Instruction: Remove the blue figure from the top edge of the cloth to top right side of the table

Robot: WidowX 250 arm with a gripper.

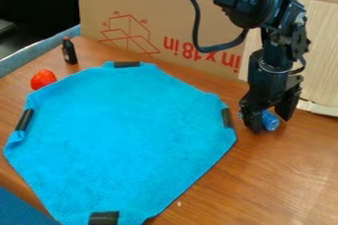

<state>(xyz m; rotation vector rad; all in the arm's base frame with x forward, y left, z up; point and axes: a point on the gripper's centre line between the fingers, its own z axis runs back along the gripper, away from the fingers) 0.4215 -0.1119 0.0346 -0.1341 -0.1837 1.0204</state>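
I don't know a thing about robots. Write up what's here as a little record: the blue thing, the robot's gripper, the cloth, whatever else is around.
Blue figure: on the table, right of the cloth in this view
Gripper: lowered at the blue figure; grip unclear
Cloth: bright blue, spread flat, black strips along its edges
Red item: beyond the cloth's upper left edge
Small dark bottle: upright, reddish top
Backdrop: cardboard with red print
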